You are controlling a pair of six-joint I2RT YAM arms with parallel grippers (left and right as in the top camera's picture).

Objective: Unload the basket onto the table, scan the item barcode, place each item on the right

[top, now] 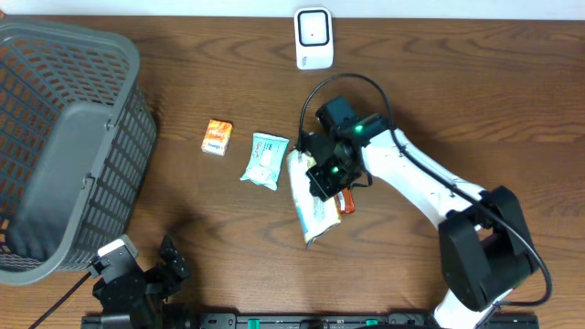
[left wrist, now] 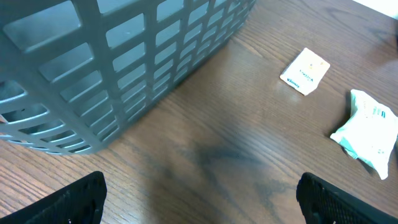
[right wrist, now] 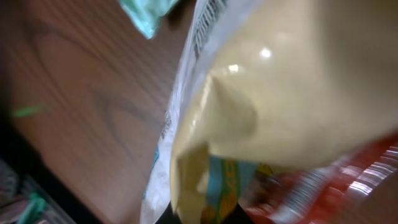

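The step in hand looks like the pick-up. The right gripper [top: 325,176] is down on the snack bag [top: 308,216], which lies near the middle of the table [top: 411,100], just beside a teal packet [top: 265,161] and touching a small red packet [top: 345,202]. Its jaws are pinched tight together, and in the right wrist view the cream bag fills little more than the right half of the picture — so I think a thin bit of the bag is squeezed between them, though the fingers are hidden there. Next, I think, the bag must be turned over and let go on the table close by, and only later carried to the white scanner [top: 313,38] at the far edge of the table, and turned so its barcode faces the scanner's window. I cannot see where the barcode is. The bag is floppy, so it may sag or slip. The left gripper [left wrist: 202,193] hangs wide apart near the grey basket [top: 64,146], holding nothing — its dark fingers [left wrist: 68,200] show in the bottom corners of its own view.
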